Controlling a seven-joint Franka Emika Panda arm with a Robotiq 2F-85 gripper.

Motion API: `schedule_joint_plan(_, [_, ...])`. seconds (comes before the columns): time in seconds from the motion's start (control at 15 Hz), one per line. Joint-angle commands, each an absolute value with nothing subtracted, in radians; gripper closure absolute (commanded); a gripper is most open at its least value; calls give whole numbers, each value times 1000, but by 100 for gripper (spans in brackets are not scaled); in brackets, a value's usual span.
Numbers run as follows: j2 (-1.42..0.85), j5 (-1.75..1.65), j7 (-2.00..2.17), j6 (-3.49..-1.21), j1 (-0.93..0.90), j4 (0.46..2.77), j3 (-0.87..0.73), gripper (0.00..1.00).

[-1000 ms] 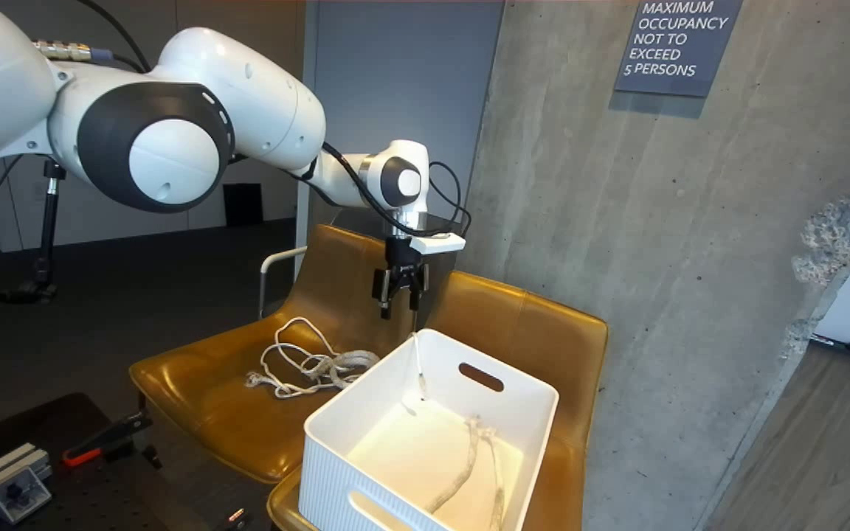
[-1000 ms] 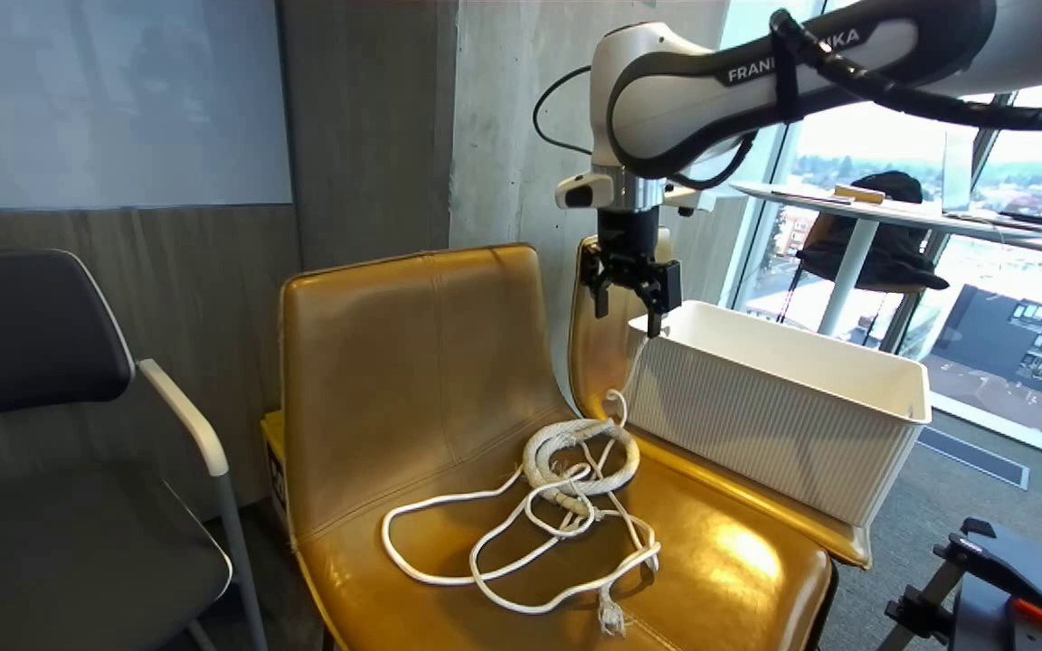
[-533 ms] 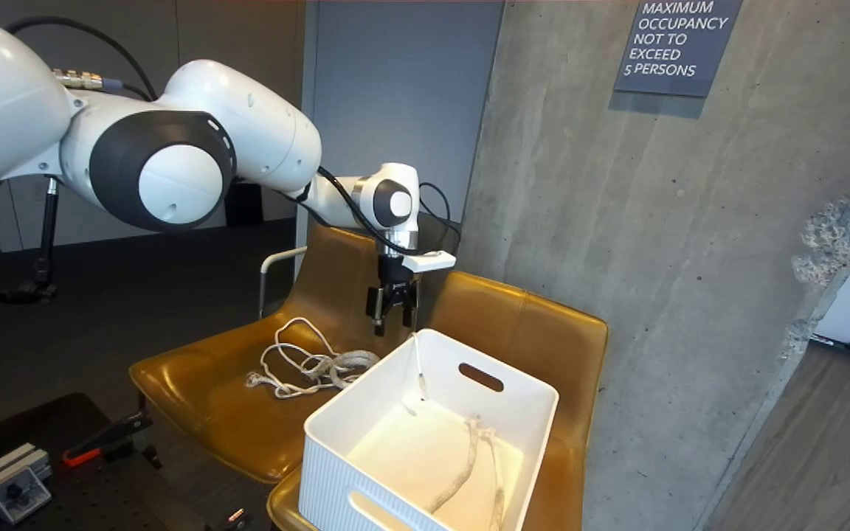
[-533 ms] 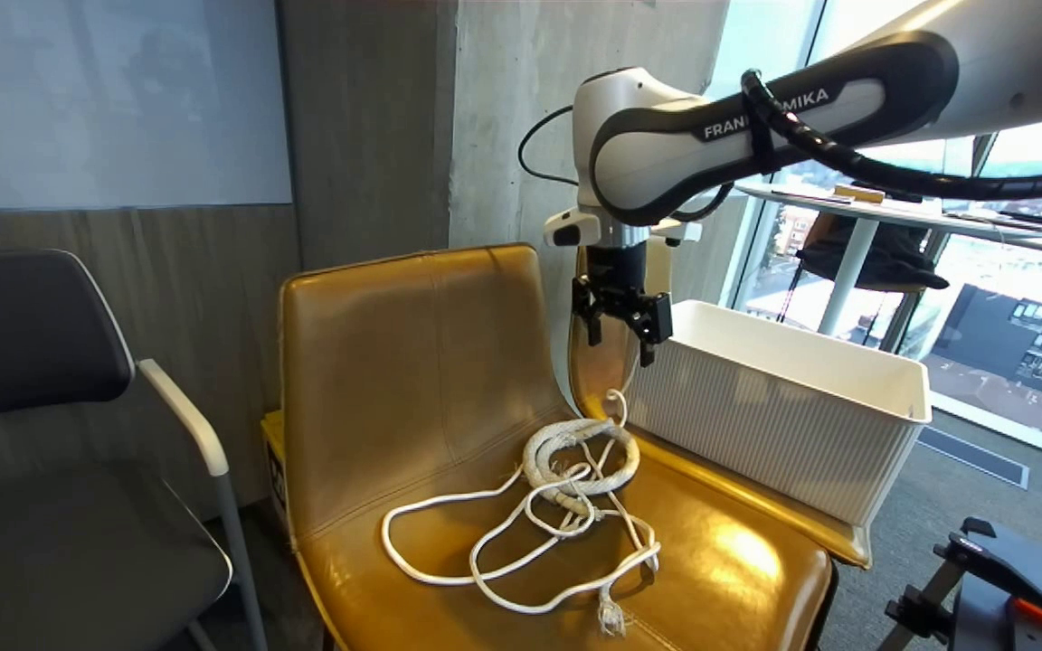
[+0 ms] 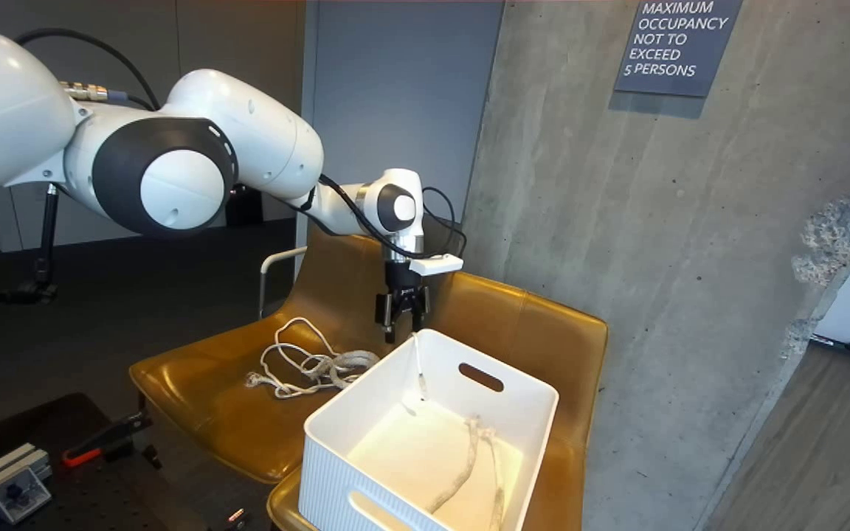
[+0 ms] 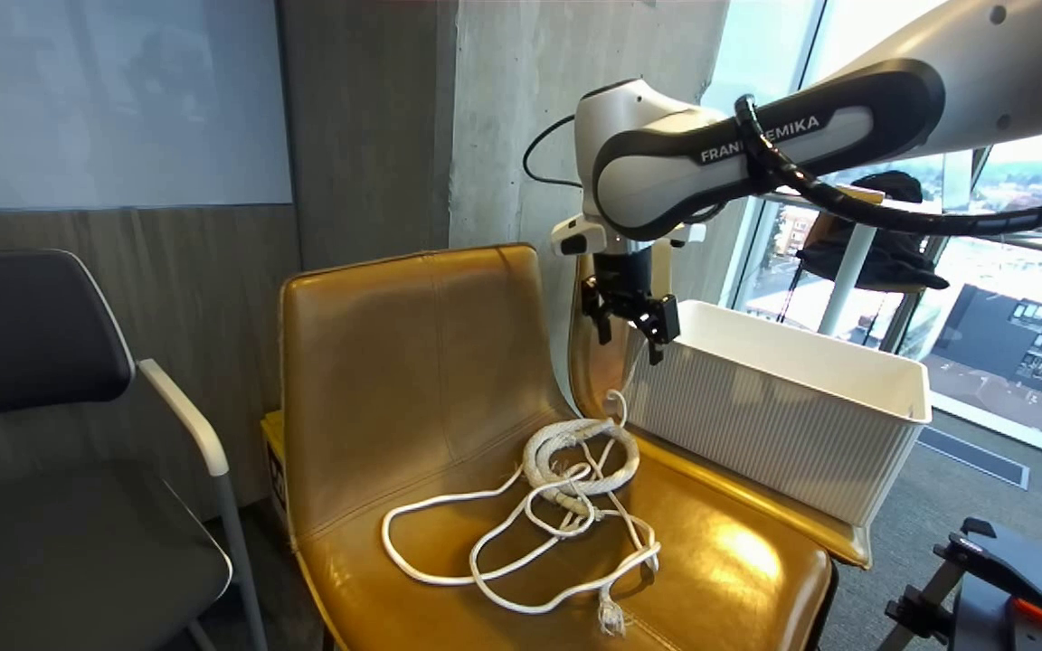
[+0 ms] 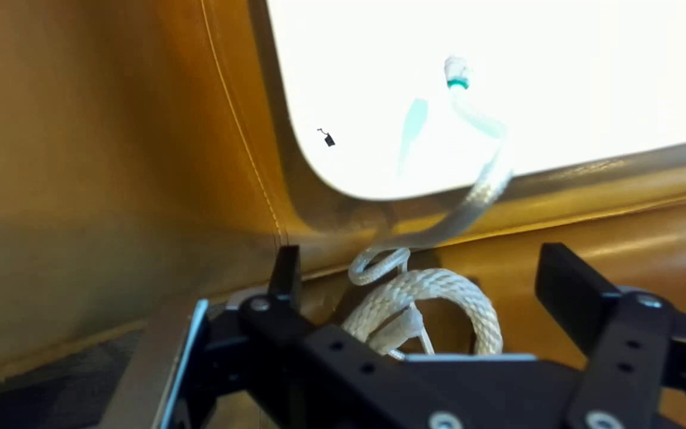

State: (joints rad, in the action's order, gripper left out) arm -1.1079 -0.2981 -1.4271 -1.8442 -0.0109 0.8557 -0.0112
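Where the white arm (image 5: 281, 125) ends, the gripper (image 7: 421, 257) points straight down above the rope (image 6: 535, 461), jaws spread wide, gripping nothing. Whether a fingertip brushes anything: cannot tell.

Rope: thick ring plus loose loops, heaped on the seat of a tan chair (image 6: 403, 362), at 7 o'clock from the gripper in an exterior view; frayed end at 6. In the wrist view the ring shows farther down, framed by the jaws. From the heap 1 length runs toward 12 o'clock there, over the rim of the white bin (image 6: 774, 434), tip inside.

The white bin stands on a matching chair (image 5: 543, 310) just beside, at 4 o'clock from the gripper in an exterior view. 2 pale rope-like strands (image 5: 462, 476) lie on its floor.

Farther out, same reckoning: dark armchair (image 6: 23, 330) at 9 o'clock, whiteboard (image 6: 105, 108) at 10, orange-and-black tool (image 6: 1009, 574) at 4. On the concrete wall (image 5: 580, 184), a sign (image 5: 676, 51) between 1 and 2 o'clock in an exterior view, capping occupancy at 5 persons.
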Motion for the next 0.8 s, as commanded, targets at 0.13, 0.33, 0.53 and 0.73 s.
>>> schedule_joint_plan(0.13, [-1132, -320, -1436, -1830, -15, 805, -40, 32])
schedule_joint_plan(0.33, [-1136, -317, -1435, -1826, -16, 795, -40, 55])
schedule_joint_plan(0.53, [-1139, -316, -1436, -1822, -17, 784, -39, 77])
schedule_joint_plan(0.73, [-1143, -315, -1437, -1813, -16, 769, -40, 100])
